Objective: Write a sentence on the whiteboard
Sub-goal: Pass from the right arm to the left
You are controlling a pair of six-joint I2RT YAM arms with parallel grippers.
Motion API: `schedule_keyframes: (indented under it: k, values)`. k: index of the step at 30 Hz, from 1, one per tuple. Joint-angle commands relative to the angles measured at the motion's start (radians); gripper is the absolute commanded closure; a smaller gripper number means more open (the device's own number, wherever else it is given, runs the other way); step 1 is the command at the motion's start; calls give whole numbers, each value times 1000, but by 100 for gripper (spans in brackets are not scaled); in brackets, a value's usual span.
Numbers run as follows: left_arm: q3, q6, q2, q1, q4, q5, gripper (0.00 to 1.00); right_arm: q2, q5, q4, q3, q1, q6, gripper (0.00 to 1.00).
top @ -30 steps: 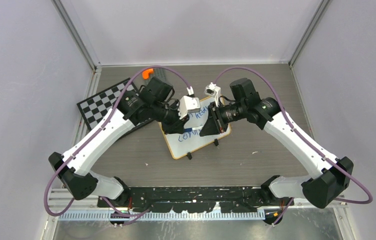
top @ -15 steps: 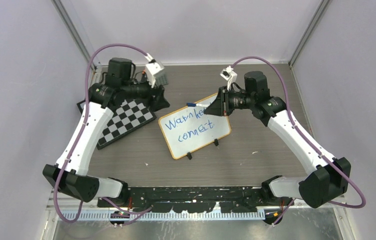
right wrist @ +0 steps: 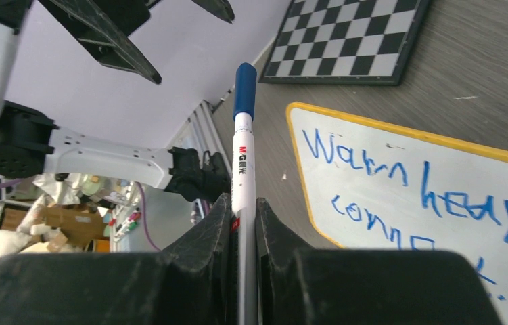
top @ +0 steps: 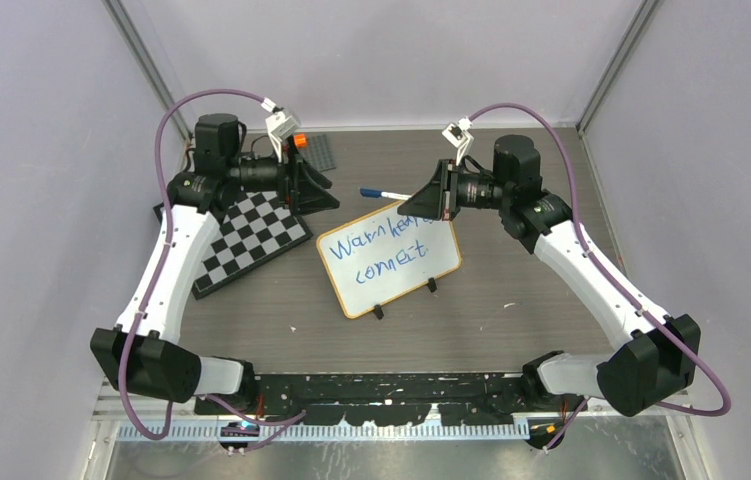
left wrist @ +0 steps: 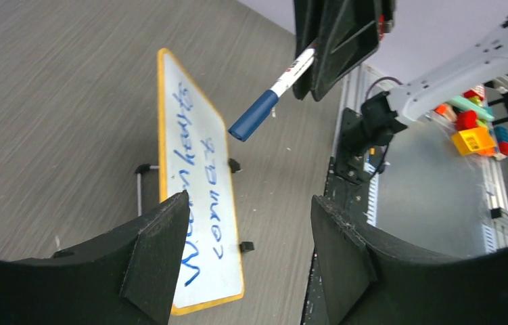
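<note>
The whiteboard [top: 396, 288] stands mid-table on two black feet, with a yellow-orange rim. The sentence [top: 391, 248] on it is blue script in two lines, roughly "Warm hearts connect". My right gripper [top: 416, 202] is shut on a white marker [top: 376, 192] with a blue end. It holds the marker off the board, above the board's far edge, pointing left. My left gripper [top: 323, 192] is open and empty, over the checkered board's far corner, left of the whiteboard. The right wrist view shows the marker [right wrist: 243, 156], the sentence [right wrist: 406, 186] and the whiteboard [right wrist: 386, 230]. The left wrist view shows the whiteboard [left wrist: 164, 122] at a slant and the marker [left wrist: 271, 95].
A black-and-white checkered board [top: 241, 245] lies left of the whiteboard. An orange piece [top: 298, 142] and a grey plate [top: 323, 150] sit at the back left. Walls close the cell on three sides. The arm bases line the near edge.
Both grippers have left the whiteboard. The left arm swung back and left over the checkered board. The right gripper lifted the marker higher toward the far side. The writing is now uncovered.
</note>
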Motion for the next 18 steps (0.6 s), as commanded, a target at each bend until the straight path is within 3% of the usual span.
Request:
schedule_keyframes:
  k: [1, 8, 18]
  values:
    - [22, -27, 5, 0, 60, 151, 32, -17, -79, 109, 3, 3, 101, 100]
    - [-61, -223, -14, -16, 264, 178, 33, -19, -117, 150, 3, 34, 153, 100]
    - [-69, -264, 2, -84, 279, 170, 40, -21, -131, 160, 4, 54, 167, 100]
